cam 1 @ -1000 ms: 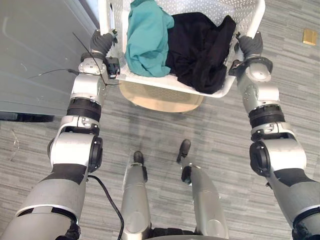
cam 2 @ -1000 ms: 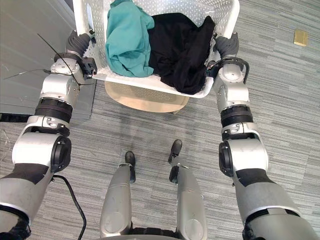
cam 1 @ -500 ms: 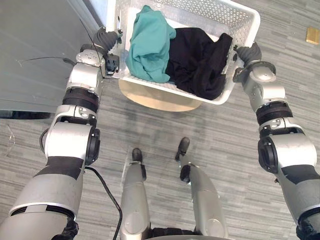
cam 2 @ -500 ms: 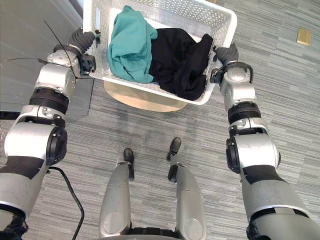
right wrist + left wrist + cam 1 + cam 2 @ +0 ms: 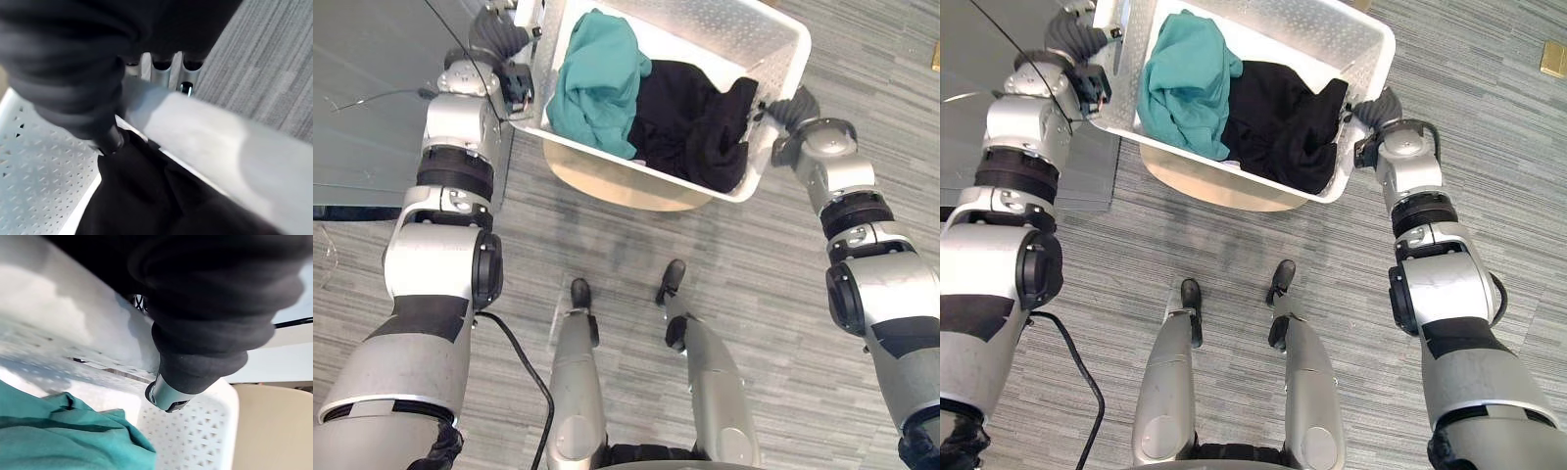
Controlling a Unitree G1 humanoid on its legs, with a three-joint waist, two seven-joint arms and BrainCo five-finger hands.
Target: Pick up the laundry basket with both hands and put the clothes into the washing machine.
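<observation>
Above the grey striped carpet floor (image 5: 754, 294), one white perforated plastic laundry basket (image 5: 724, 34) hangs between two hands, over one round beige surface (image 5: 617, 186). It holds two garments: a crumpled teal cloth (image 5: 597, 83) towards the left, a black cloth (image 5: 690, 122) towards the right, lying behind the near rim. Its long axis runs hand to hand, with the left end farther from the robot. The left hand (image 5: 497, 31) and right hand (image 5: 790, 106) are opening at the short ends. The right wrist view shows fingers (image 5: 161, 73) curled under the rim and the thumb inside; the left wrist view shows its thumb (image 5: 165, 399) hooked inside the wall.
</observation>
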